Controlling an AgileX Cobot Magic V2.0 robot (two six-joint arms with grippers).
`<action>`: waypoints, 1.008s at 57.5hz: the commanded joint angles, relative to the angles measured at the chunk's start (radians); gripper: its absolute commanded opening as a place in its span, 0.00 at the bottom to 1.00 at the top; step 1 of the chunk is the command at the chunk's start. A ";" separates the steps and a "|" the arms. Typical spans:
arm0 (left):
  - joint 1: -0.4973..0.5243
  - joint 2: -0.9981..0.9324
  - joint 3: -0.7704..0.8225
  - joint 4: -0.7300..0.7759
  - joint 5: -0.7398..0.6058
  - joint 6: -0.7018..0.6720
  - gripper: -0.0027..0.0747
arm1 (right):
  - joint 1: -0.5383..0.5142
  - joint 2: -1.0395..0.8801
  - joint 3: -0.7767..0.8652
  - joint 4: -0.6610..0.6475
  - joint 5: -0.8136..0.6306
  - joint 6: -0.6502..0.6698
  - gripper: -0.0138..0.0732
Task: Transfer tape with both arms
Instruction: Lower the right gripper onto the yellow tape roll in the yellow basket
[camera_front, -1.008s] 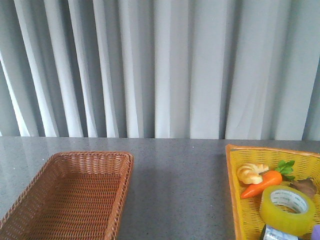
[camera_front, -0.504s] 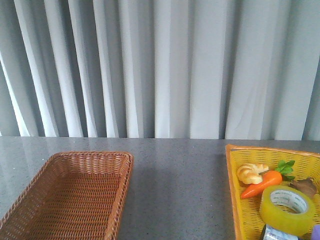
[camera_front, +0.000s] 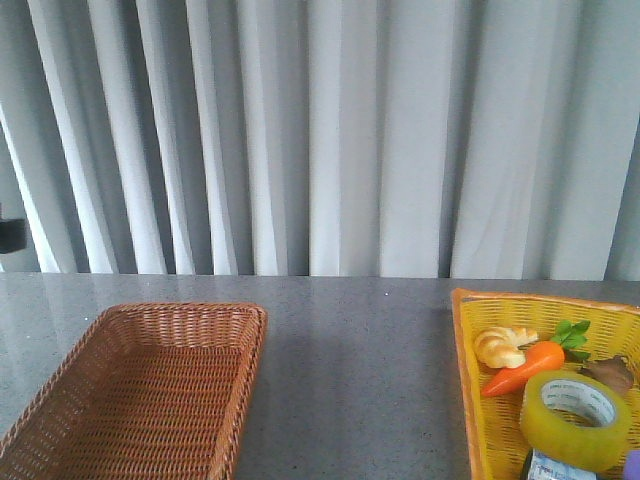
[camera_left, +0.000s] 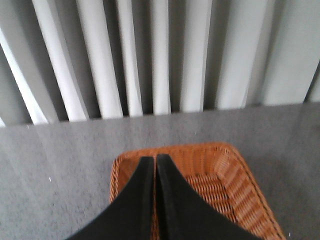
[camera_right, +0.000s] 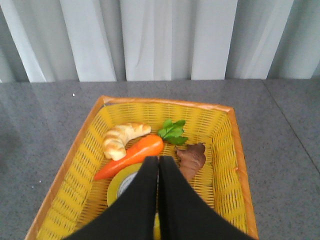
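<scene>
The yellow tape (camera_front: 575, 418) lies flat in the yellow basket (camera_front: 470, 400) at the front right. In the right wrist view the tape (camera_right: 120, 185) shows partly under my right gripper (camera_right: 159, 159), which is shut and empty above it. My left gripper (camera_left: 154, 159) is shut and empty above the near end of the brown wicker basket (camera_left: 235, 175). Neither gripper shows in the front view; only a dark bit of the left arm (camera_front: 10, 235) shows at the left edge.
The brown basket (camera_front: 140, 390) stands at the front left. The yellow basket also holds a croissant (camera_front: 503, 345), a carrot (camera_front: 525, 368), a brown piece (camera_front: 610, 374) and a silvery-blue cylinder (camera_front: 552, 468). Grey curtains hang behind the grey table.
A dark part of the left arm has come into the front view at the left edge. The tape and baskets have not moved.
</scene>
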 joint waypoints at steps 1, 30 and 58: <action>-0.005 0.081 -0.104 -0.004 0.064 0.000 0.03 | -0.005 0.028 -0.037 -0.021 -0.034 -0.007 0.15; -0.005 0.155 -0.185 -0.010 0.093 -0.016 0.08 | -0.005 0.086 -0.040 -0.043 0.044 -0.006 0.54; -0.005 0.187 -0.185 -0.011 0.080 -0.016 0.75 | -0.005 0.100 -0.040 -0.020 -0.025 0.054 0.89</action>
